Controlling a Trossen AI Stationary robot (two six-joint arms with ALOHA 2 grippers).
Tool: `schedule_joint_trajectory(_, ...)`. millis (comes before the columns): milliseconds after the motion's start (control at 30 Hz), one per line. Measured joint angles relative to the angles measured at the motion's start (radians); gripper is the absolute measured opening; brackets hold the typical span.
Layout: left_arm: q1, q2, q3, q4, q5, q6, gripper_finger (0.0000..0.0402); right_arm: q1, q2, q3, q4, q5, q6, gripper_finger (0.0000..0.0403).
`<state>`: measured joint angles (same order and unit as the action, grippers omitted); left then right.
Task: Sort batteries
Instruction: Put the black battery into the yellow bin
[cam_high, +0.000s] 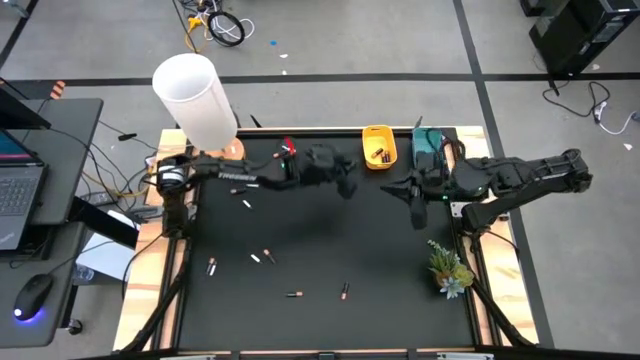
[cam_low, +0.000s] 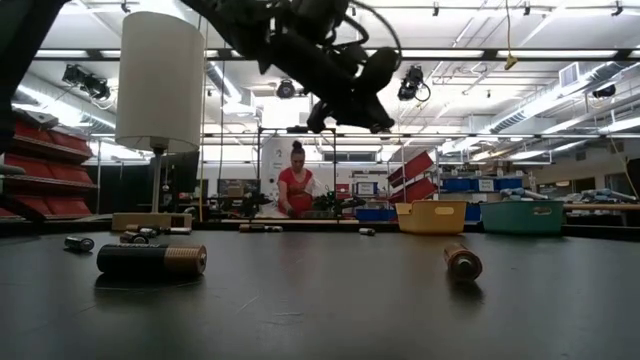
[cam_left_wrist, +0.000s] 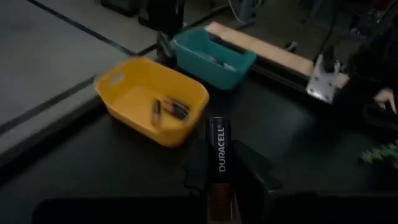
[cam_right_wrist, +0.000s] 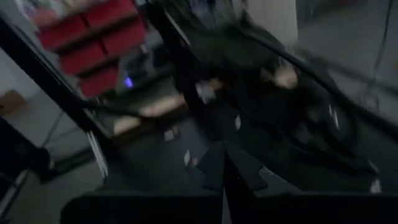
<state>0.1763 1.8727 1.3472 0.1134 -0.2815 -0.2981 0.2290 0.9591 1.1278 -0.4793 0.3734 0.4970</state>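
The left gripper (cam_left_wrist: 221, 180) has its jaws closed around a black and copper Duracell battery (cam_left_wrist: 219, 163), held above the black table (cam_high: 330, 250) near the yellow tray (cam_left_wrist: 149, 109). More small batteries (cam_high: 262, 257) lie scattered on the table. The right gripper (cam_high: 414, 212) hangs near the teal tray (cam_high: 428, 148); whether its jaws are open cannot be told.

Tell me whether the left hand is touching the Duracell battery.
Touching. The left wrist view shows the left hand with its fingers clamped on either side of the battery, which sticks out toward the yellow tray.
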Motion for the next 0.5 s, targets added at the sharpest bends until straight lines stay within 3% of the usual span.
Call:
schedule_joint_trajectory(167, 0.09, 0.023, 0.001, 0.125, 0.169, 0.065, 0.0054, -0.045, 0.005, 0.0, 0.181, 0.036, -0.144, 0.0017)
schedule_joint_trajectory(400, 0.19, 0.132, 0.104, 0.191, 0.462, 0.074, 0.0054, -0.127, 0.007, 0.0, 0.239, 0.158, -0.084, 0.0018)
schedule_joint_trajectory(500, 0.207, 0.191, 0.18, 0.194, 0.509, 0.056, 0.0054, -0.147, 0.009, 0.0, 0.259, 0.164, -0.044, 0.0012)
